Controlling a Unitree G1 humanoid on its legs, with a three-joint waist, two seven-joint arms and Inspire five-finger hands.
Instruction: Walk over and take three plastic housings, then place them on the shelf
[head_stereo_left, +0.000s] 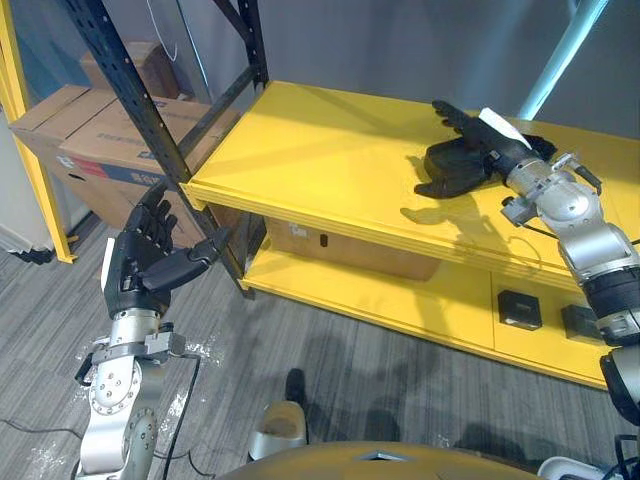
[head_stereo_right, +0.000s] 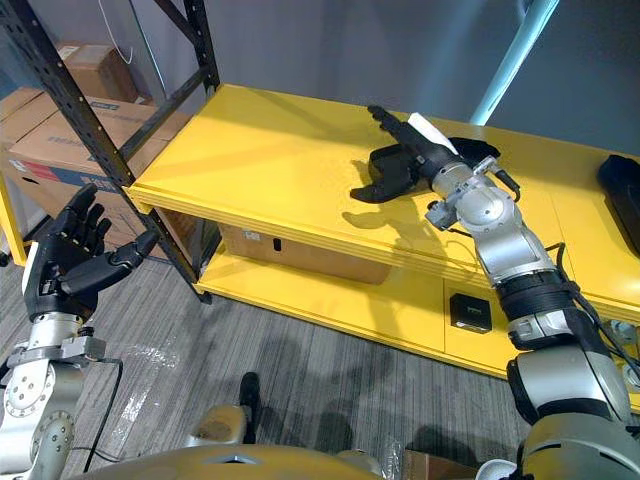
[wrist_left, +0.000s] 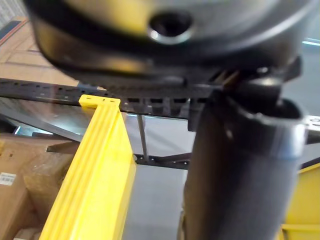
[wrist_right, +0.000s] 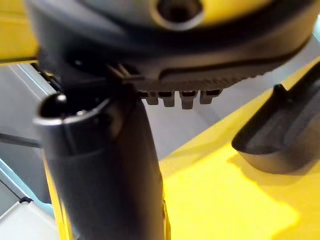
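I see my right hand (head_stereo_left: 478, 140) reaching over the right part of the yellow shelf (head_stereo_left: 320, 150), fingers stretched out and gripping nothing. A black plastic housing (wrist_right: 280, 135) lies on the shelf just beside it. My left hand (head_stereo_left: 148, 262) is spread open at near left, by the rack's black post (head_stereo_left: 128, 90).

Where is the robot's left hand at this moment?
In the left eye view the left hand is at lower left, raised and open, just beside the black post at the left end of the yellow shelf.
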